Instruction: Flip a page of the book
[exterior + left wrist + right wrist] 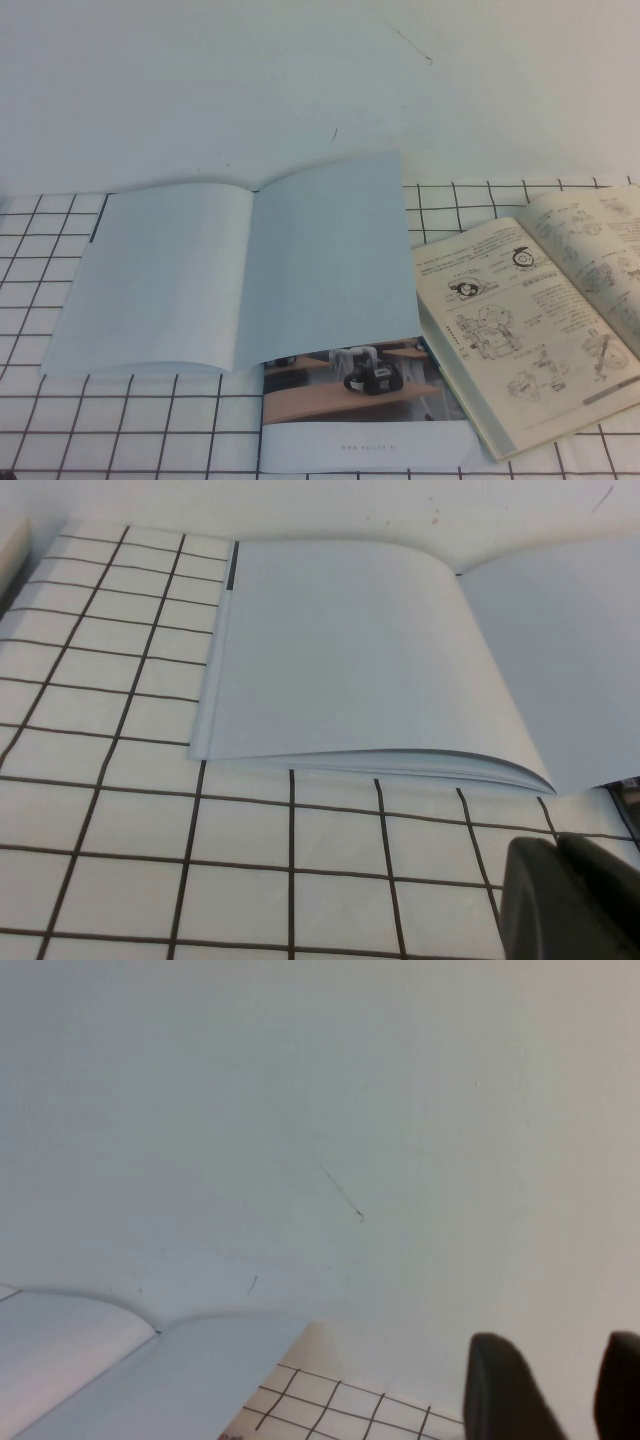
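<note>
The book (pixel 240 275) lies open on the checked cloth, left of the middle in the high view. Both open leaves show plain pale blue-white faces; no photo grid or banner picture shows. The right leaf, the page (pixel 330 260), bows up a little over the things beneath it. My left gripper (pixel 558 842) is shut and empty, low over the cloth just in front of the book's near edge (pixel 400 765). My right gripper (pixel 555 1360) is open and empty, raised and facing the wall, with the book's far edge (pixel 150 1370) below it. Neither gripper shows in the high view.
A booklet (pixel 365 405) showing a black robot on wood sticks out from under the book's right leaf. A thick yellowish manual (pixel 540 310) with line drawings lies open to the right. A white wall (pixel 300 80) stands behind the checked cloth (pixel 150 430).
</note>
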`<state>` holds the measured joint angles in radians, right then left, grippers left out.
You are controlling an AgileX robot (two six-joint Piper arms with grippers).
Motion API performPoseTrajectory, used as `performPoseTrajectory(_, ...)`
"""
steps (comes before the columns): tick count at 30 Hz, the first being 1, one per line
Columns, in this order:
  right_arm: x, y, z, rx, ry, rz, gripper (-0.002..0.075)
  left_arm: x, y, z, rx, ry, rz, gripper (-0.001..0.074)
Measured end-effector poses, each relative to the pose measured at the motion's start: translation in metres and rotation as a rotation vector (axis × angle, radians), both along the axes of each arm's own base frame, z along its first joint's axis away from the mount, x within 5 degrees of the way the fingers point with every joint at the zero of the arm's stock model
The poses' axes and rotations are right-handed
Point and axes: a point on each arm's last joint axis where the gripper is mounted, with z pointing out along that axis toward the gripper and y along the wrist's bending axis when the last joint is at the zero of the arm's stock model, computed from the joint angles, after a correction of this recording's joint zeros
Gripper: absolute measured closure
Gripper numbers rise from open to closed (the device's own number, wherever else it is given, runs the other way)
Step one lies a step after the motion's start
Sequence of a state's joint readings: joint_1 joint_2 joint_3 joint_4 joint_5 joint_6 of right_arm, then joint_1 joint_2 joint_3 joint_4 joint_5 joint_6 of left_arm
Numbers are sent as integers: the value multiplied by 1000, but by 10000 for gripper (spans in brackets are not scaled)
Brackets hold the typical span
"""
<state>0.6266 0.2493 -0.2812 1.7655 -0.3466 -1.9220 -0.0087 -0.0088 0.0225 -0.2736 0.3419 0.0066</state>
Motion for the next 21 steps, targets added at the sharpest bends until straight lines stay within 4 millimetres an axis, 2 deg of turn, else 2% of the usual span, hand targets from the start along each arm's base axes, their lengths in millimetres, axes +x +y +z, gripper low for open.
performPoseTrajectory(13,0,-2,0,4,-2,-17,508,0,0,0,0,0,0,738)
performPoseTrajectory(21,-2,-15,1,88,-12,-164,508,0,0,0,0,0,0,738)
